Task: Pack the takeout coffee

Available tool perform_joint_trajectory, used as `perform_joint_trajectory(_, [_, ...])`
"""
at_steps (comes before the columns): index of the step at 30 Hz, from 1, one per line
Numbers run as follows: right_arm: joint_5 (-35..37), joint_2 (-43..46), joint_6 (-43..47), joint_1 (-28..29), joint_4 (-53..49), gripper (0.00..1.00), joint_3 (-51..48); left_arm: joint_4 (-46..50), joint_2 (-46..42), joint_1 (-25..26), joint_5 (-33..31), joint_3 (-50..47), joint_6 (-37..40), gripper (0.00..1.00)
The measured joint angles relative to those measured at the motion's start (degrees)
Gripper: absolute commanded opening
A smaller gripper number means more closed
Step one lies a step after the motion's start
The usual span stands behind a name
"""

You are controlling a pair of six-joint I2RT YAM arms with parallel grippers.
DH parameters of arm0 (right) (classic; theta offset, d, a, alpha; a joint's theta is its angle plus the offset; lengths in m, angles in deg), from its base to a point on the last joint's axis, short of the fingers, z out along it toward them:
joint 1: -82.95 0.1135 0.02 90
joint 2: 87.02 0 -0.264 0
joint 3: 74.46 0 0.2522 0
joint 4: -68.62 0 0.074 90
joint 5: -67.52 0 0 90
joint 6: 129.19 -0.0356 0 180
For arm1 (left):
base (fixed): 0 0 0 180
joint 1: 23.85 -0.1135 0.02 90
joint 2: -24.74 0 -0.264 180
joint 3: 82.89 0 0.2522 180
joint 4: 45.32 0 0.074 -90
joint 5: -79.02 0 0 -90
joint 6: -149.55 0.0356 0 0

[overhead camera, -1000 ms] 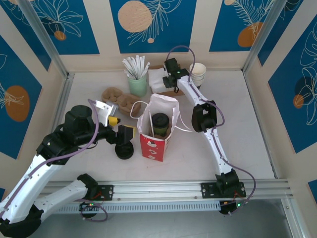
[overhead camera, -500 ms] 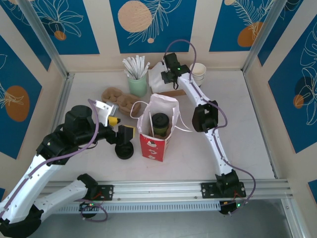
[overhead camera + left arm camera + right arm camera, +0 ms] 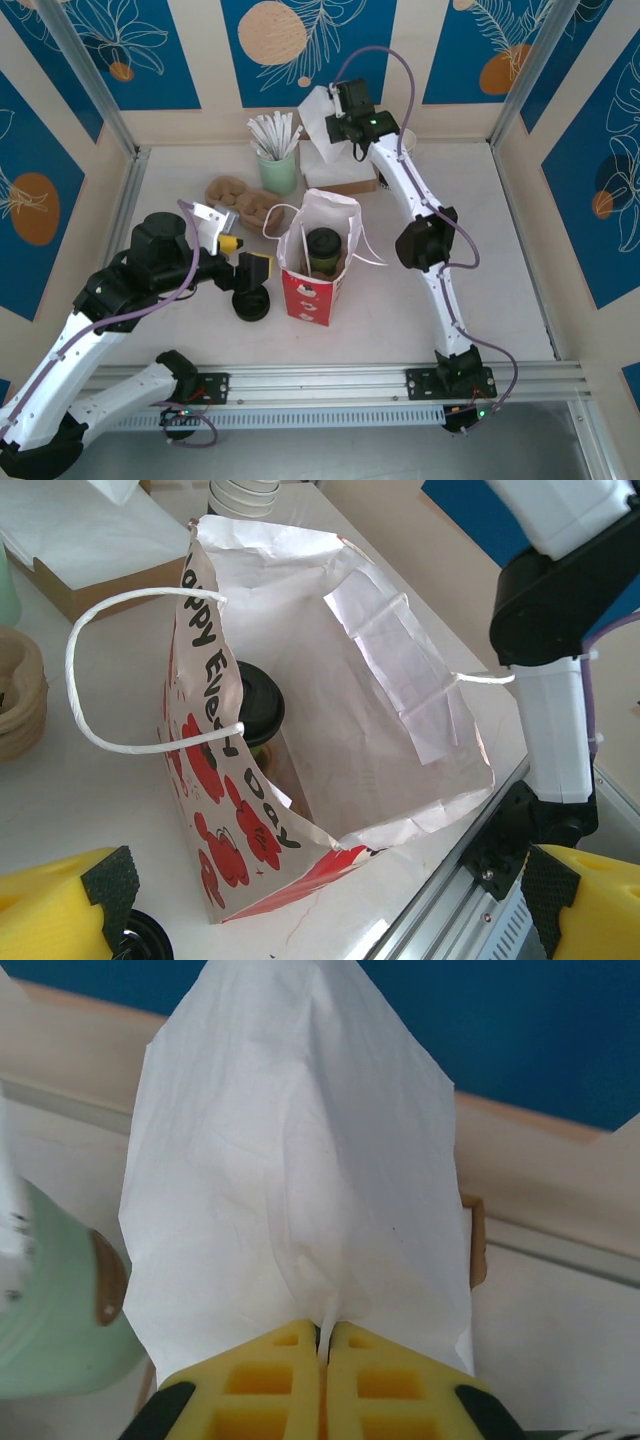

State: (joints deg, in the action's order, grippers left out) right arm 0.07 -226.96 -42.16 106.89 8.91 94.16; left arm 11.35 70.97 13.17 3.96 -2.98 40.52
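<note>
The coffee (image 3: 323,245) stands inside the bag (image 3: 312,296) on the worktop (image 3: 490,250). The left tool (image 3: 245,257) is spread wide beside the bag. The right tool (image 3: 322,1345) pinches a napkin (image 3: 290,1160).

One small paper cup (image 3: 323,246), greenish-dark body, round black plastic lid fitted. It stands upright inside the open red-and-white paper bag (image 3: 312,296), just right of the left fingers (image 3: 258,267), apart from them.

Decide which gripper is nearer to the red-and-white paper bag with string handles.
Left. The left gripper sits just beside the red-and-white paper bag, on its left. The right gripper is far behind it, near the back wall, pinching a white paper napkin.
</note>
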Motion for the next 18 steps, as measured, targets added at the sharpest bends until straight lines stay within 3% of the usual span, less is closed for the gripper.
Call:
perform_joint_trajectory(9, [-1.2, 11.9, -4.0, 1.4, -3.7, 0.0, 0.8, 0.0, -1.2, 0.0, -2.0, 0.0, -0.2, 0.99])
perform_joint_trajectory(14, [-7.3, 19.7, -11.5, 1.6, -8.9, 0.0, 0.8, 0.1, -1.5, 0.0, -7.9, -0.2, -1.3, 0.99])
perform_joint_trajectory(18, [-15.7, 29.7, -19.8, 1.6, -10.3, 0.0, -5.4, 0.2, -1.5, 0.0, -11.7, -1.5, -2.1, 0.99])
